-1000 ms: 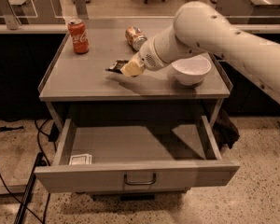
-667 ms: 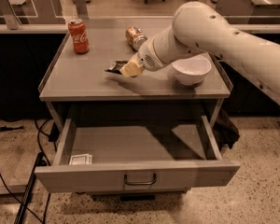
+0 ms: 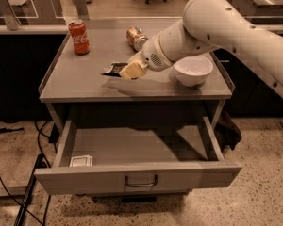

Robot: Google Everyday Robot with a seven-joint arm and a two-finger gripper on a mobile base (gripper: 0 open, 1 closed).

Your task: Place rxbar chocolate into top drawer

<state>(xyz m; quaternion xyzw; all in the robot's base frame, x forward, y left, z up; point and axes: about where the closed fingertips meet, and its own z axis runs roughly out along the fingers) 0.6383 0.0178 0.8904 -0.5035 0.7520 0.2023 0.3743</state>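
The rxbar chocolate (image 3: 113, 68), a dark flat wrapper, sticks out to the left from my gripper (image 3: 131, 70) over the middle of the grey tabletop (image 3: 85, 86). The gripper is shut on the bar's right end and holds it just above the surface, with a shadow under it. The top drawer (image 3: 139, 179) is pulled open below the tabletop. Its flat front panel carries a small metal bar handle (image 3: 141, 181). The drawer floor is bare except for a small white packet (image 3: 80, 161) in its front left corner.
A red cola can (image 3: 79, 36) stands at the back left of the tabletop. A crushed can (image 3: 136, 37) lies at the back centre. A white bowl (image 3: 193, 70) sits right of my gripper, under the arm. Cables (image 3: 23, 192) run along the floor at left.
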